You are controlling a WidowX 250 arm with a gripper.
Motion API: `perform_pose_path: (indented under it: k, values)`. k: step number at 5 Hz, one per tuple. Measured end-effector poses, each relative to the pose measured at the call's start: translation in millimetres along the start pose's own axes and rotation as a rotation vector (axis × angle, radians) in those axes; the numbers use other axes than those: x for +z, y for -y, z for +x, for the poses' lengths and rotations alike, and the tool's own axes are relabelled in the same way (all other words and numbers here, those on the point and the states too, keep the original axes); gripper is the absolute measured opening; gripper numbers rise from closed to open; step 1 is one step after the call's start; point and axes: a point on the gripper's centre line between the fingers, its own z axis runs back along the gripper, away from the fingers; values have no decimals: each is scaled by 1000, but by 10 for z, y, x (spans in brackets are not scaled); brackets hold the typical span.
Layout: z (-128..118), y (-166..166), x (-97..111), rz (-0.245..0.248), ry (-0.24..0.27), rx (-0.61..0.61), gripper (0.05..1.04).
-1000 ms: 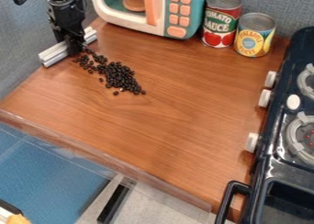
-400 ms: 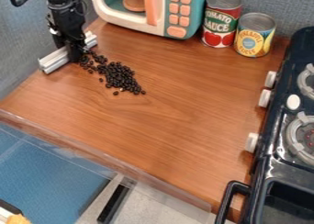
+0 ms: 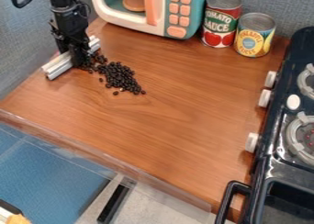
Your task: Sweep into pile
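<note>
I have the gripper (image 3: 80, 61) low at the upper left of my camera view, pointing down over the table (image 3: 159, 126). Its fingers are clamped on the middle of a pale grooved bar (image 3: 56, 68), which sticks out past them on both sides. The bar lies slantwise near the left edge of the table, its lower end towards me and its upper end towards the toy microwave (image 3: 177, 31)

The dark beans (image 3: 120, 75) are on the table to the right of the fingers and a little lower in my view. The nearest ones sit right up against the fingertips; whether they touch I can't make out, as the black of one runs into the other. From there the beans trail down and to the right, away from the bar, and bunch thickest a short way off. A few lie loose around the bunch: one just below it, one at its lower right tip, another off its left side

Well apart from the beans, I see a red tomato can (image 3: 221, 23) beside the microwave with a yellow can (image 3: 253, 39) next to it, and the toy stove (image 3: 270, 161) with its white knobs (image 3: 265, 98) along the right
</note>
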Motion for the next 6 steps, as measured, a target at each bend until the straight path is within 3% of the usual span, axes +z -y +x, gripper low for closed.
perform_pose_path:
  k: [6]
  values:
    - [41,619,-20,17,58,-20,412]
